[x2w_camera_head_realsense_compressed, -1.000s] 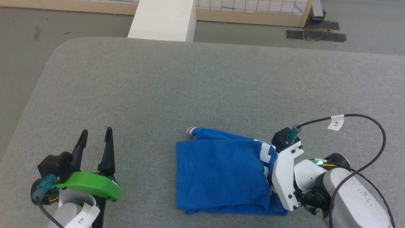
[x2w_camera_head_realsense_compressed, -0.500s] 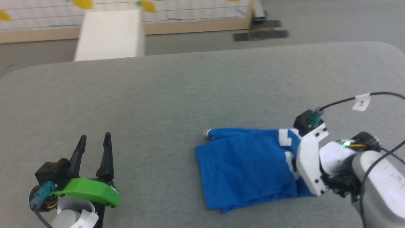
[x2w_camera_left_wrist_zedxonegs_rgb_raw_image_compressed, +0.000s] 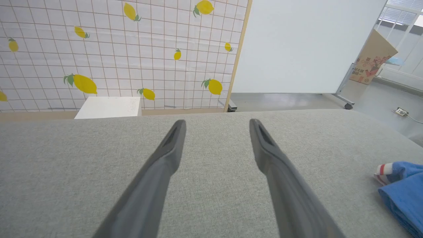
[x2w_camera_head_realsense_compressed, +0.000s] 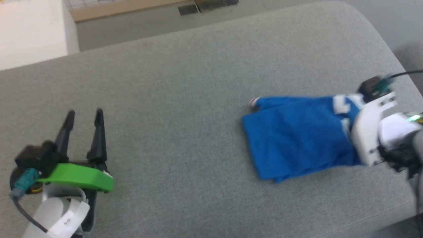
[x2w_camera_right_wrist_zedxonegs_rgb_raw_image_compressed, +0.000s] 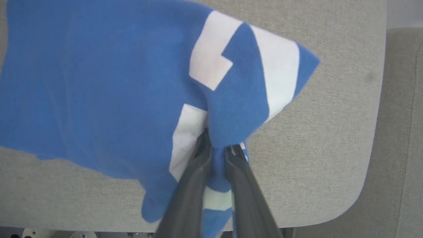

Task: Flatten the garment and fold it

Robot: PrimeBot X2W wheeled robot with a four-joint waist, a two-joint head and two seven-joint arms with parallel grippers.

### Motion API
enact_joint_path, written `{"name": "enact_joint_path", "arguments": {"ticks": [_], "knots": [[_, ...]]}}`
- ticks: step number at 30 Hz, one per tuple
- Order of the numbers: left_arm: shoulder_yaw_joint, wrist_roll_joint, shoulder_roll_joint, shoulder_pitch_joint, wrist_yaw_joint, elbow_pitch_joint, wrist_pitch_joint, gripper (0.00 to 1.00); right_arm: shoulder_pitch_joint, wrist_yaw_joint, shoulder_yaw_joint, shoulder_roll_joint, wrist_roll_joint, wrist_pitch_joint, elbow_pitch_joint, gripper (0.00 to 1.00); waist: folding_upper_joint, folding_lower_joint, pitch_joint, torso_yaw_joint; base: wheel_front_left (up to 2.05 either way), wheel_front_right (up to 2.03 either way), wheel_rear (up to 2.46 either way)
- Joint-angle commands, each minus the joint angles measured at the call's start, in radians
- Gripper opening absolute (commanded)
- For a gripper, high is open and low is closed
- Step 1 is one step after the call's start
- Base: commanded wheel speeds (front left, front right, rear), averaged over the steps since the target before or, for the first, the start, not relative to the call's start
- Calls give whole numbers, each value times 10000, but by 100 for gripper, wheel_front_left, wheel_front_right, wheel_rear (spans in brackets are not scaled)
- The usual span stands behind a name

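While the right gripper (x2w_camera_right_wrist_zedxonegs_rgb_raw_image_compressed: 217, 147) pinches narrowly on a bunched fold of the blue T-shirt (x2w_camera_right_wrist_zedxonegs_rgb_raw_image_compressed: 99, 76) beside its white lettering (x2w_camera_right_wrist_zedxonegs_rgb_raw_image_compressed: 211, 62), the sensible course, as I judge it, is a low, even pull; a jerk could let the layers slide apart. The T-shirt lies as a folded bundle near the right end of the grey padded table (x2w_camera_head_realsense_compressed: 185, 82), close to its rounded corner, so any drag ought to go inward, away from that edge. The left gripper (x2w_camera_head_realsense_compressed: 85, 113) hovers well apart, jaws wide and empty, free to pin the far hem.

The head view is blurred; a white wrist bracket (x2w_camera_head_realsense_compressed: 371, 132) covers the right fingers there. Only a bit of red-striped trim (x2w_camera_head_realsense_compressed: 254, 101) peeks out; collar and sleeves are tucked away. How many layers are pinched I cannot tell.
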Motion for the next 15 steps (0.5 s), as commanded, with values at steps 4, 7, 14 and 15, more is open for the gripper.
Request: {"name": "enact_joint_path", "arguments": {"ticks": [4,7,14,15], "knots": [[152,260,396,-486,176,-624,260,100,-528,-15,-911,-622,-394,-207,327,0,-1,0,1713,84,0,0,0],[250,357,619,-701,265,-1085,450,100,-742,-15,-1634,-1015,-720,-360,591,0,-1,0,2357,345,0,0,0],[463,476,1024,-1079,414,-1957,813,100,-1195,-15,-3050,-1559,-1487,-841,1081,0,-1,0,3644,855,0,0,0],[477,485,1063,-1103,425,-2018,853,100,-1239,-15,-3110,-1703,-1534,-946,1158,0,-1,0,3753,911,0,0,0]]}}
